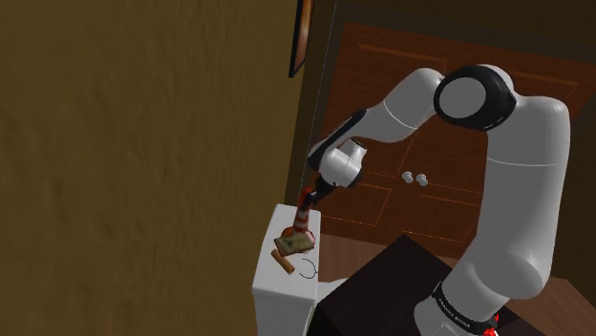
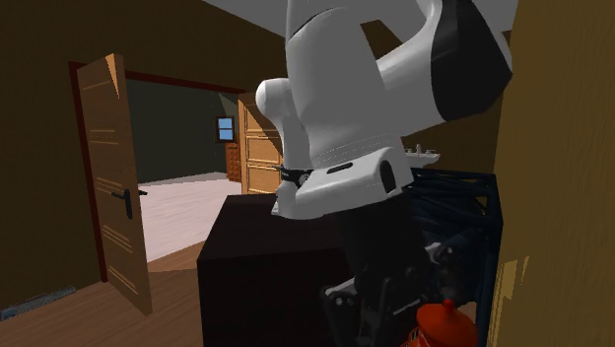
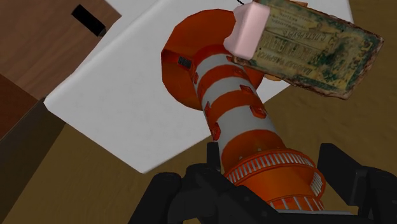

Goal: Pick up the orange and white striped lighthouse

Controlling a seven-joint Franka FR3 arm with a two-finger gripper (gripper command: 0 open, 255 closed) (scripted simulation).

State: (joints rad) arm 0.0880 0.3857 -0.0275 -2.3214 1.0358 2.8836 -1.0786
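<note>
Premises: a private house. Evidence noted: a panelled wooden double door (image 1: 420, 143) with round knobs (image 1: 415, 178), a framed picture (image 1: 302, 38) on the wall, a wood floor (image 2: 69, 323), and an open door (image 2: 113, 187) onto a further room with a wooden cabinet (image 2: 258, 158) and a small window (image 2: 226, 127).

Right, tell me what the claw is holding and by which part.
The striped lighthouse, gripped by the claw at its top, around the railed gallery.

Orange and white striped lighthouse (image 1: 302, 221) (image 3: 238, 108) stands upright on white box-shaped cabinet (image 1: 285, 291) (image 3: 121, 108). Worn flat printed slab (image 1: 289, 242) (image 3: 312, 54) and pink block (image 3: 247, 28) touch its base. Brown stick (image 1: 283, 259) lies near the cabinet's front edge. All-black two-finger gripper (image 1: 308, 198) (image 3: 267, 184) clasps the lighthouse's top from above.
</note>
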